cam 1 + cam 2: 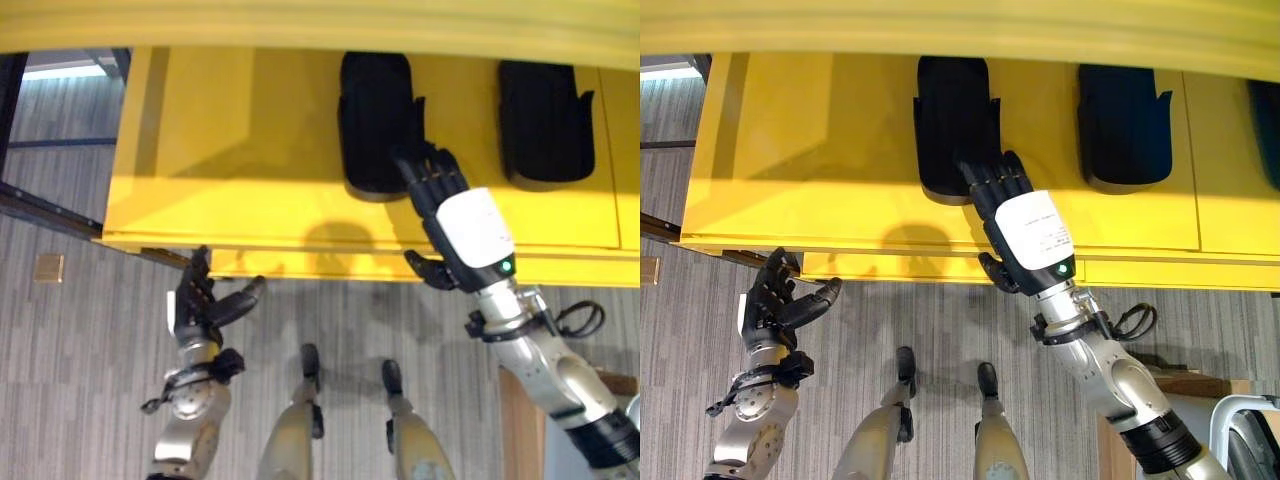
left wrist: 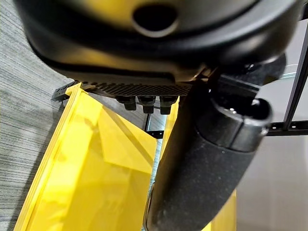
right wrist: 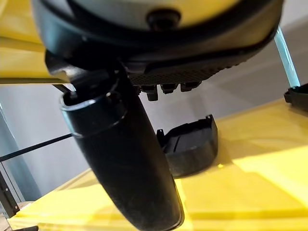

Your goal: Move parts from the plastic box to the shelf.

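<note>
While straight, right hand (image 1: 455, 215) fingers (image 1: 432, 178) hover above black part (image 1: 375, 120) on shelf (image 1: 250, 200).

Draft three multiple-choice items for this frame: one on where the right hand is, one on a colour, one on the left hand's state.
1. Where is the right hand?
A. Over the yellow shelf, fingers at the near end of a black part
B. Down beside the floor
C. Inside a plastic box

2. What colour is the shelf surface?
A. Grey
B. Yellow
C. White

3. What is the left hand doing?
A. Clasping a black part
B. Pressing on the shelf
C. Open and empty, below the shelf's front edge

Key: 1 A, the eye views show its fingers at the part on the shelf; 2 B, it is yellow in each view; 3 C, its fingers are relaxed and hold nothing.
</note>
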